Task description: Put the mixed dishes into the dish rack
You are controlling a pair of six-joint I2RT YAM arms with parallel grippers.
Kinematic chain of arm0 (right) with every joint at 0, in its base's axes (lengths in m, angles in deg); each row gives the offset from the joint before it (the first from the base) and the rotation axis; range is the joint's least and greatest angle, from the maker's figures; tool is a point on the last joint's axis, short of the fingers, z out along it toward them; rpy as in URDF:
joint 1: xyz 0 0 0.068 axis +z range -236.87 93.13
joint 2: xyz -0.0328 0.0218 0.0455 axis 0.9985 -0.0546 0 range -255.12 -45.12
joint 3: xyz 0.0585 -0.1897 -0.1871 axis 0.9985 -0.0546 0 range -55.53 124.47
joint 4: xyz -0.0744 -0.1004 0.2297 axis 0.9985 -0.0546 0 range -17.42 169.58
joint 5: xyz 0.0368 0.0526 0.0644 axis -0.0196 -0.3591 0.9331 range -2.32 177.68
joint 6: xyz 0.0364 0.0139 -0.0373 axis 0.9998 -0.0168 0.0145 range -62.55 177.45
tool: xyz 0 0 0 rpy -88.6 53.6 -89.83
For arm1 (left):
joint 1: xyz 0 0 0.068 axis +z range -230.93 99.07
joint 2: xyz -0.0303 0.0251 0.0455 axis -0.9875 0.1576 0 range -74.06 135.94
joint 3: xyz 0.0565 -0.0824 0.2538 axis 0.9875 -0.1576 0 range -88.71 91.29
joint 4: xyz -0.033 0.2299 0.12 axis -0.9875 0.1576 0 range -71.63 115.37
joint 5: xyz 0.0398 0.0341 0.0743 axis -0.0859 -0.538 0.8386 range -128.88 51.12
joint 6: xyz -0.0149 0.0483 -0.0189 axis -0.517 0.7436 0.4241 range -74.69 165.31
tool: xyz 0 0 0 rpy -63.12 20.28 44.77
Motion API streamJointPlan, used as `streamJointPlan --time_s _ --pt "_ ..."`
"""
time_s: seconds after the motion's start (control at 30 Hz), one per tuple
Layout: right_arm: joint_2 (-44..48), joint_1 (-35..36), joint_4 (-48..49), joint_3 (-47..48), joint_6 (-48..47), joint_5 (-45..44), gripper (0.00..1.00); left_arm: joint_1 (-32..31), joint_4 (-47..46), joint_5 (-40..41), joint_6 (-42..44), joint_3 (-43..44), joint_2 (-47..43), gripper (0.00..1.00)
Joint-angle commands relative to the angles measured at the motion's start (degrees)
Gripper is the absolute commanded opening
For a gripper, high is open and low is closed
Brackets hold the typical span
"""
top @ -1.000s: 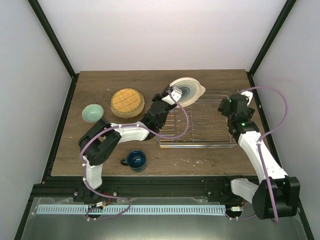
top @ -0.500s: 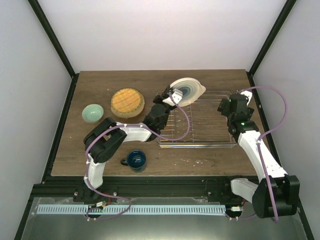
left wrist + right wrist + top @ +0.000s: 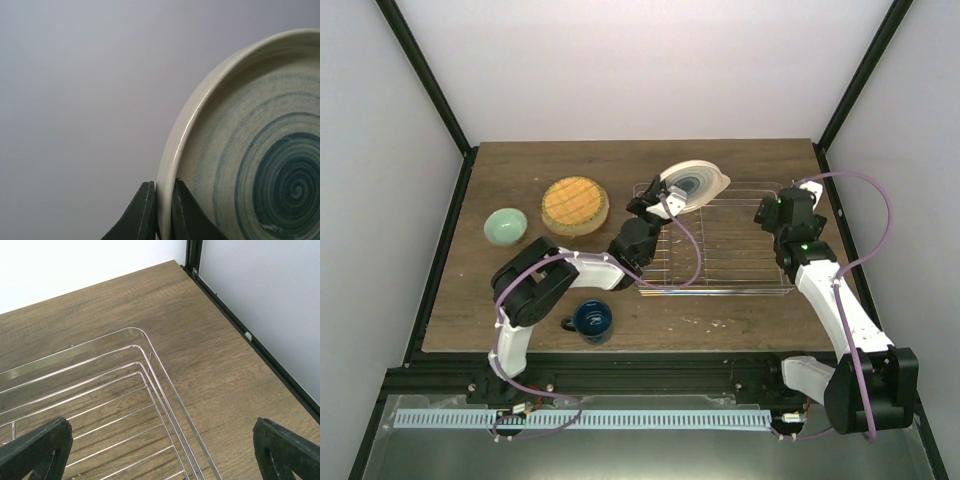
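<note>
Right now we see the left end effector (image 3: 660, 192) clamped on the cream plate with teal rings (image 3: 696, 182). In the left wrist view its two dark fingers (image 3: 143, 212) pinch the plate's rim between them, one on the back and one on the ringed face, with only a plain pale wall behind. From above, the plate is held tilted on edge, its spiral face partly turned up toward the camera, over the far left corner of the dish rack (image 3: 720, 288). Whether its lower edge touches the wires we cannot tell, since the arm and the plate itself hide that spot.

The rack lies flat on the right half of the wooden surface (image 3: 520, 300). The right end effector (image 3: 778, 213) hovers above the rack's far right corner, its jaws spread wide apart and holding nothing. The right wrist view shows its two black fingers (image 3: 35, 450) at the lower corners of the picture, with the rack's rounded wire corner and bare wood between them.

The other dishes sit on the surface left of the rack, apart from one another. The yellow-orange plate (image 3: 574, 205) lies toward the far side. The mint bowl (image 3: 505, 225) sits left of it, near the surface's left edge. The dark blue mug (image 3: 592, 318) stands upright near the front edge, handle pointing left, close beside the left arm.
</note>
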Motion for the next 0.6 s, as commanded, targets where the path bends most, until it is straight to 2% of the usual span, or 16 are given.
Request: streamJointPlan --time_s 0.0,0.57 --pt "-0.1 -0.3 1.0 -0.1 -0.3 -0.3 1.0 -1.8 -14.4 0.7 2.5 -0.5 0.1 0.0" --pt "-0.1 -0.3 0.9 -0.2 -0.5 0.1 1.0 -2.9 -19.3 -0.5 6.6 -3.0 -1.2 0.0"
